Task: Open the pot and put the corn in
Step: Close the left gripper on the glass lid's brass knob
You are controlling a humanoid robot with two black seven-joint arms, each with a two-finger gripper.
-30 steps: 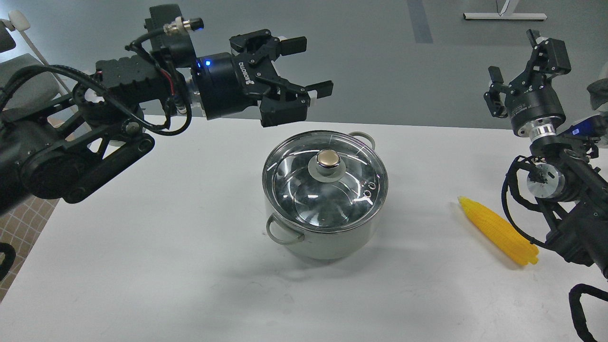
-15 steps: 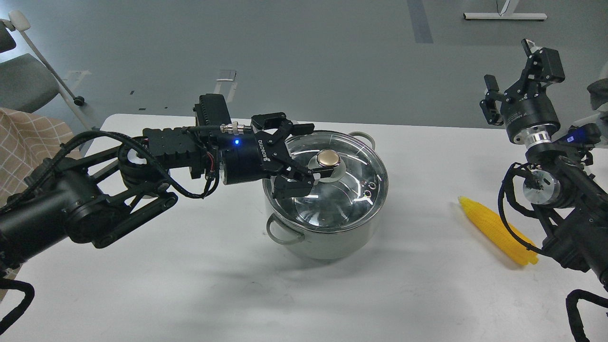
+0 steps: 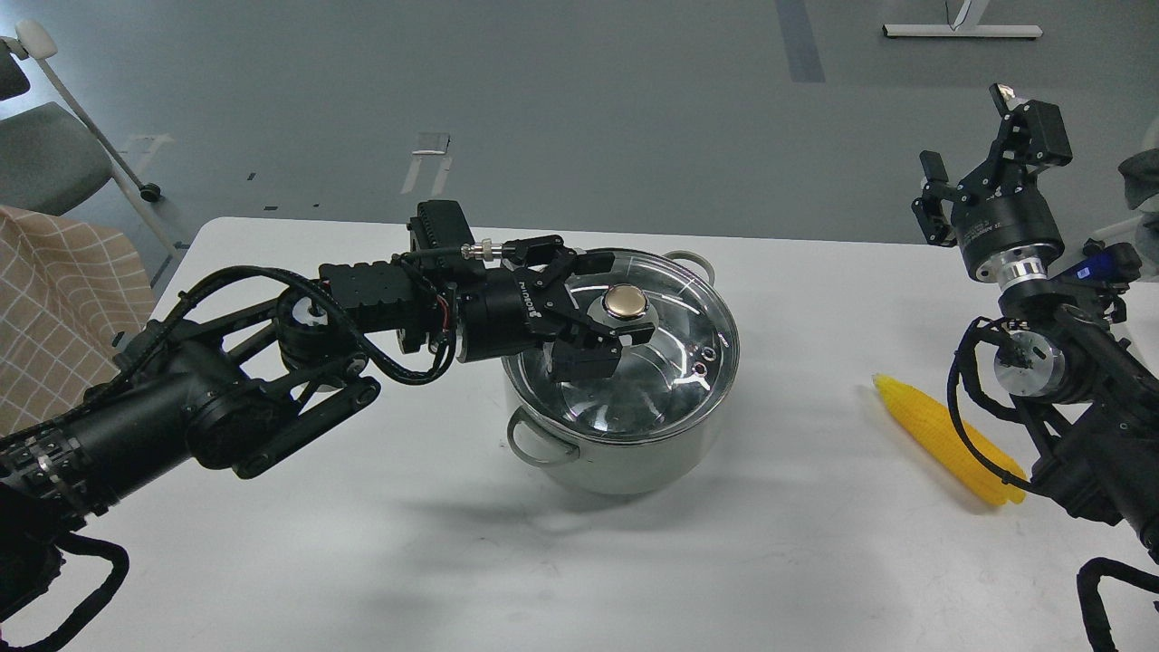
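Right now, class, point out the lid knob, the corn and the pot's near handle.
lid knob (image 3: 623, 302): head view, on its gold top.
corn (image 3: 942, 444): head view, on the middle of the cob.
pot's near handle (image 3: 530, 446): head view, on the loop at the pot's near-left side.

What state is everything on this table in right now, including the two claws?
pot: upright, lid on.
glass lid: seated on the pot, not lifted.
left gripper: open, fingers either side of the lid's gold knob.
corn: lying on the table, untouched.
right gripper: raised, open, empty.
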